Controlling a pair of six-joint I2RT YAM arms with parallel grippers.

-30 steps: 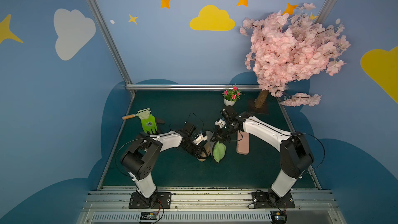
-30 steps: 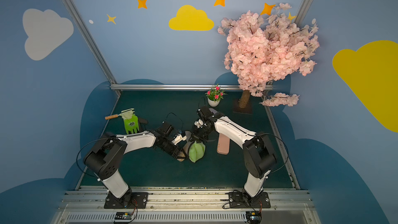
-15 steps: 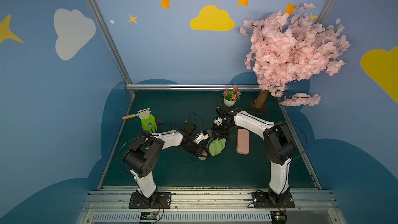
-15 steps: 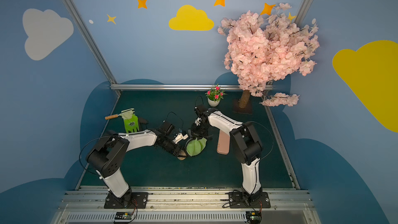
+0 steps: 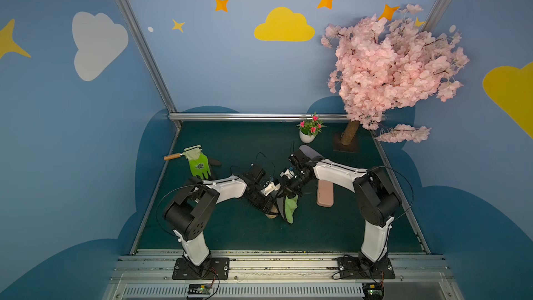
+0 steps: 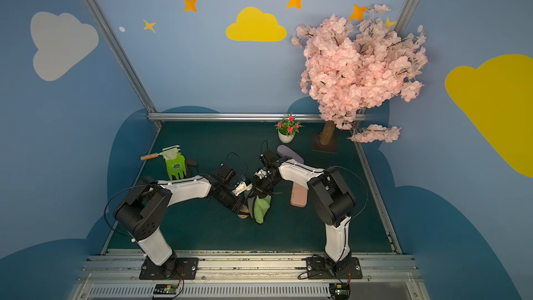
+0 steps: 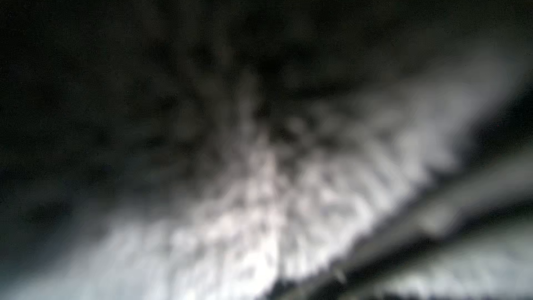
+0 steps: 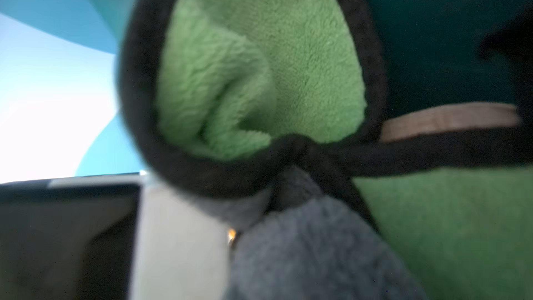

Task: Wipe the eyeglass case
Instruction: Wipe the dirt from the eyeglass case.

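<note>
In both top views my left gripper (image 5: 266,202) (image 6: 238,200) lies low over the green mat, shut on a tan eyeglass case whose end (image 5: 271,215) (image 6: 243,215) sticks out toward the front. My right gripper (image 5: 290,191) (image 6: 261,190) meets it from the right, shut on a green and grey cloth (image 5: 290,209) (image 6: 262,209). The cloth hangs down against the case and hides most of it. Green fleece with a black hem (image 8: 259,53) fills the right wrist view. The left wrist view shows only a blurred grey fuzzy surface (image 7: 259,226).
A pink case (image 5: 325,196) lies flat just right of the grippers, under the right forearm. A grey-purple case (image 5: 310,151) lies behind it. A green glove and wooden-handled tool (image 5: 199,164) lie at the left. A flower pot (image 5: 307,137) and blossom tree trunk (image 5: 350,135) stand at the back right.
The right arm's elbow drew in toward the middle. The cloth bunched up against the case half a second ago and now hangs lower along it. The left gripper has barely moved.
</note>
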